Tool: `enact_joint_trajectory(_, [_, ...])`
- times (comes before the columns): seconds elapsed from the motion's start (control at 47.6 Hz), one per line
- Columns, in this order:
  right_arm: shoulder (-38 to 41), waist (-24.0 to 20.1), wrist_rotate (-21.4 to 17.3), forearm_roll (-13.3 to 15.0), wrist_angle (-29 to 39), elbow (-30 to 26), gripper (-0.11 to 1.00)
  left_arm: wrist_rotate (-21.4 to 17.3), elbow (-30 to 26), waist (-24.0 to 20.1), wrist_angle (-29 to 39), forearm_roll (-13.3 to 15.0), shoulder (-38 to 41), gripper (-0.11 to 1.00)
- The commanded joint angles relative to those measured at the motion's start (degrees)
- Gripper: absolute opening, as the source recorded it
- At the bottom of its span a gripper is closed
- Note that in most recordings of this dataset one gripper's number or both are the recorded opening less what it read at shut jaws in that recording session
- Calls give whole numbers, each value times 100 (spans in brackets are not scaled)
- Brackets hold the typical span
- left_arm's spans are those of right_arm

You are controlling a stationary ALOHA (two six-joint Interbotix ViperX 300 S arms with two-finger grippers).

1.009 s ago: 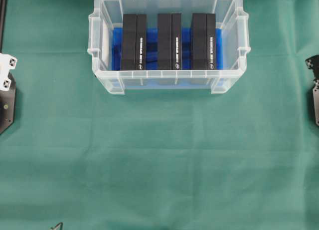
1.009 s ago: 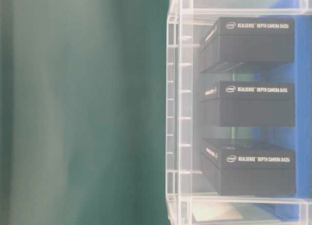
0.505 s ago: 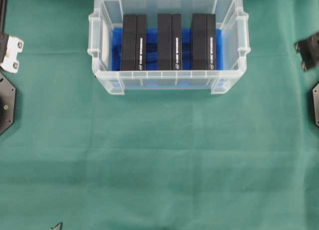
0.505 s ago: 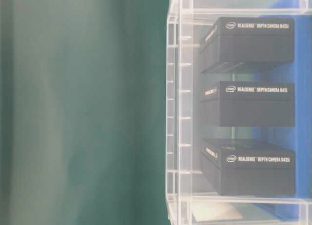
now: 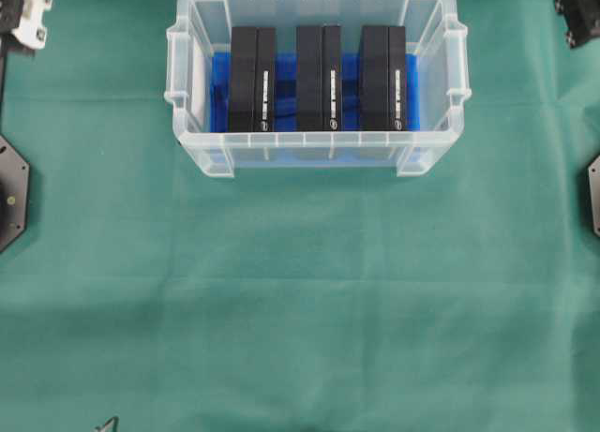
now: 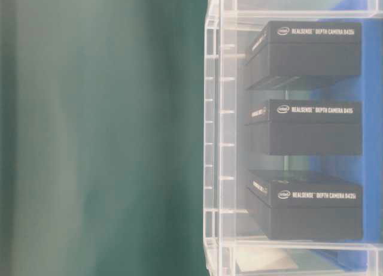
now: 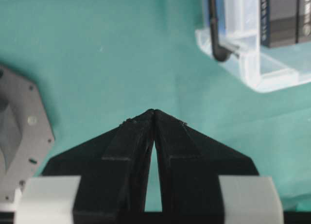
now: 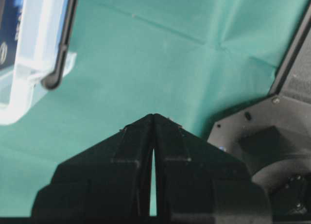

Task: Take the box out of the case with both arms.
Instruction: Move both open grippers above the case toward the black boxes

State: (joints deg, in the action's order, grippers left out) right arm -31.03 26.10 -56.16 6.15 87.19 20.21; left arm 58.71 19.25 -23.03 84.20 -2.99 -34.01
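the case [image 5: 317,149] is sitting at twelve o'clock on the green desk [image 5: 300,301] in the overhead view, and three black boxes are standing on edge inside it in a row on the blue sheet [image 5: 217,90]: a left box [image 5: 251,79], a middle box [image 5: 319,78] and a right box [image 5: 383,78]. none is touching a pincer, and all three are lying fully inside the walls.

the left pincer [image 7: 153,112] is pressed tip to tip, holding nothing, hanging over bare cloth with the case's corner at two o'clock in its wrist view. the right pincer [image 8: 153,116] is likewise pinched together and carrying nothing, with the case's corner at ten o'clock in its own view. overhead, only the arms' heads are showing, at the ten and two o'clock corners, well apart from the case.

this looks like the approach step, with nothing yet taken out. which box is meant is not clear from here. the next move is calling for both pincers to spread wide, come over the rim, and drop on either end of one box, keeping clear of its neighbours and the case walls.
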Motion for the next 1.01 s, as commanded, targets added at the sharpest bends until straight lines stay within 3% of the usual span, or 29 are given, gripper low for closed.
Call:
enact_joint_trajectory(0.0, [-18,9,18,18,-53,-149,0,-141,-167,-35,-44,18,35,1])
enact_joint_trajectory(0.315, [-18,9,9,-35,-132,-132,0,-264,-176,-53,-35,26,114,2])
enact_joint_trajectory(0.42, [-18,9,0,-35,-123,-114,4,-255,-132,-44,-26,26,123,16])
enact_joint_trajectory(0.547, [-18,9,-35,-26,-123,-79,28,-202,-105,-18,-35,18,123,54])
enact_joint_trajectory(0.673, [-9,0,-44,-9,-123,-18,68,-202,-105,9,-62,26,123,85])
enact_joint_trajectory(0.736, [-9,-18,-53,-9,-132,26,85,-185,-97,18,-44,26,123,88])
enact_joint_trajectory(0.799, [-9,-18,-62,-9,-141,35,94,-141,-97,18,-18,18,123,87])
enact_joint_trajectory(0.988, [-9,-18,-158,-9,-176,44,97,0,-88,26,149,26,123,87])
